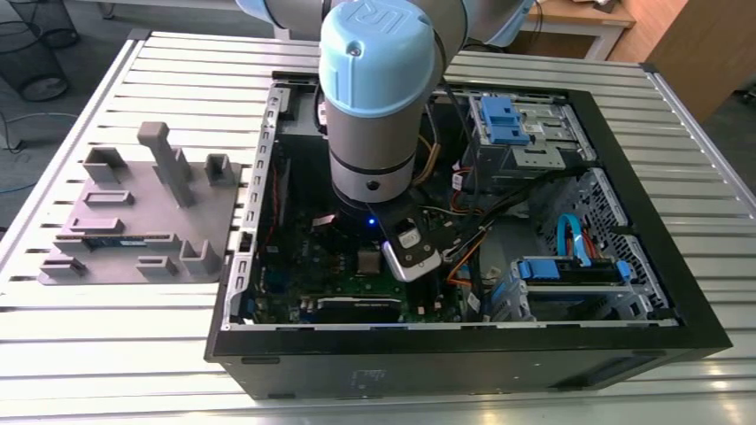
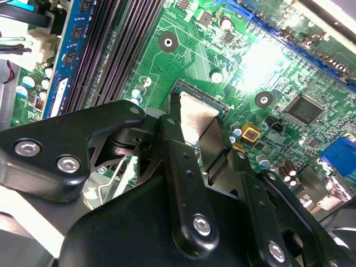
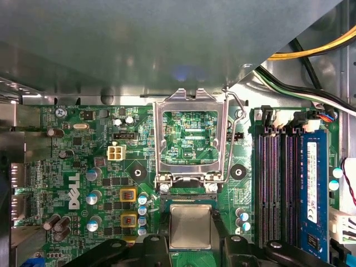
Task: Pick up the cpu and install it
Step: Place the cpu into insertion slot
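The cpu (image 3: pixel 190 225), pinched by the end effector (image 3: pixel 194 243), sits on the motherboard (image 3: pixel 78 161); the first wrist view adds the raised socket frame (image 3: pixel 191 97), the exterior view the computer case (image 1: pixel 473 363).

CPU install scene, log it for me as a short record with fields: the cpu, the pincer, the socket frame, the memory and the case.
cpu: silver top up, lying flat at the socket, beside the frame's hinge edge
pincer: straddles the cpu; whether it grips cannot be told
socket frame: swung open, board visible through its window
memory stick: seated in a slot
computer case: lies open on the slatted table
arm: reaches down into the case
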Tool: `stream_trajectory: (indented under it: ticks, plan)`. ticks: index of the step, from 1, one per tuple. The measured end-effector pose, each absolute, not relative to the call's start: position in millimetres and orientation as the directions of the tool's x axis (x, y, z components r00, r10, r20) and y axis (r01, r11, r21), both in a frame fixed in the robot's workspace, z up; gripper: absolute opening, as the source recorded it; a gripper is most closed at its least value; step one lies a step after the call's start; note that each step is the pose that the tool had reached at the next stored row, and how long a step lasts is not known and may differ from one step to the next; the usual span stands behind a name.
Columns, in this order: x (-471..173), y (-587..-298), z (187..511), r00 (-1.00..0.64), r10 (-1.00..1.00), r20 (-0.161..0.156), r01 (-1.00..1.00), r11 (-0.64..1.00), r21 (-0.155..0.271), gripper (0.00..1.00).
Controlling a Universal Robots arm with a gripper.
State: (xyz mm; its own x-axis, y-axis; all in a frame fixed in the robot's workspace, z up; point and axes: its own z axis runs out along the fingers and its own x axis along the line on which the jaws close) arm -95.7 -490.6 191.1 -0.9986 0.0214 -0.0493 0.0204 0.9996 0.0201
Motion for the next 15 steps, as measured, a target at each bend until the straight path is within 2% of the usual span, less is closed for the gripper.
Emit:
stream_trajectory:
  ticks: [15]
  plan:
    - [-95.6,-490.4,192.0,-0.999,0.022,-0.050,0.020,0.999,0.025,0.38]
